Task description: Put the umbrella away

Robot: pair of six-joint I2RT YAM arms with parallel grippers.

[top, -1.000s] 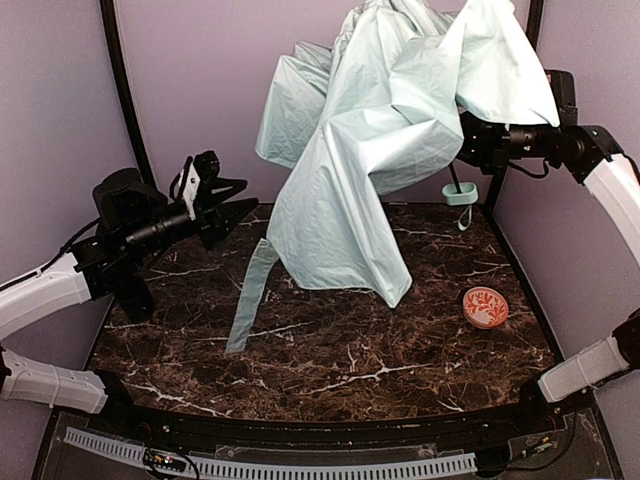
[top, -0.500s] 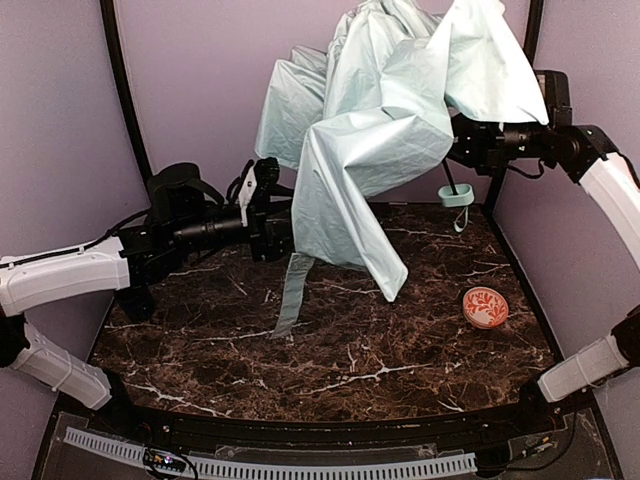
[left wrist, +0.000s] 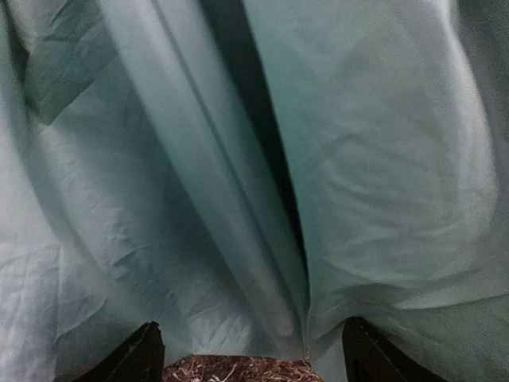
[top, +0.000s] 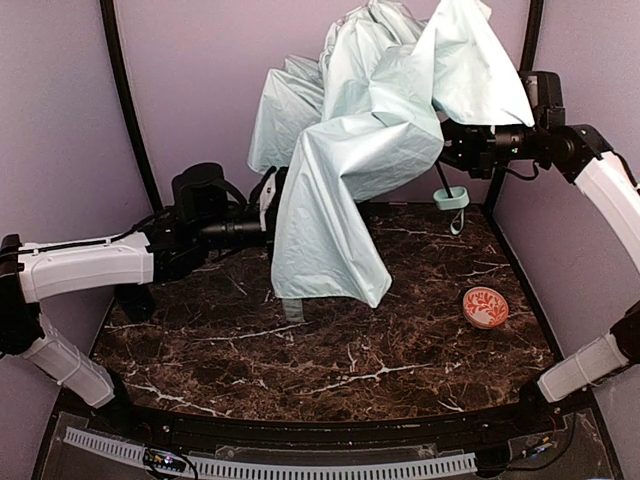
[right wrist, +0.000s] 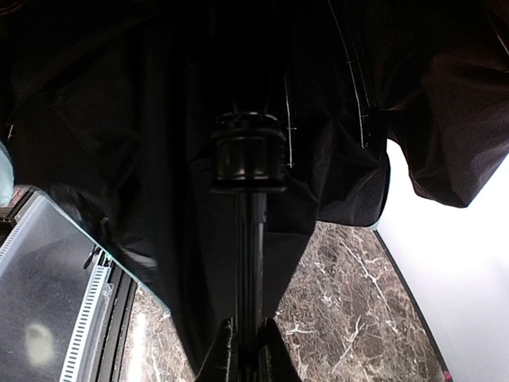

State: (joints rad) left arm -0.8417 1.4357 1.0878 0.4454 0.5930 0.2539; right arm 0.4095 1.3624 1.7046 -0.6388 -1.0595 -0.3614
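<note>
Top external: umbrella point(top: 370, 150) hangs over rear of table point(top: 350, 370), canopy hiding left gripper point(left wrist: 254, 354) tips. L wrist cam: I see its fingers point(left wrist: 143, 358) spread, fabric just ahead, nothing gripped. R wrist cam: right gripper point(right wrist: 248, 350) clamped on blk shaft point(right wrist: 248, 263).

Pale mint-green umbrella point(top: 360, 150), black inside, dark brown white-veined marble table point(top: 330, 370), orange-red white-patterned bowl point(top: 485, 307)
</note>
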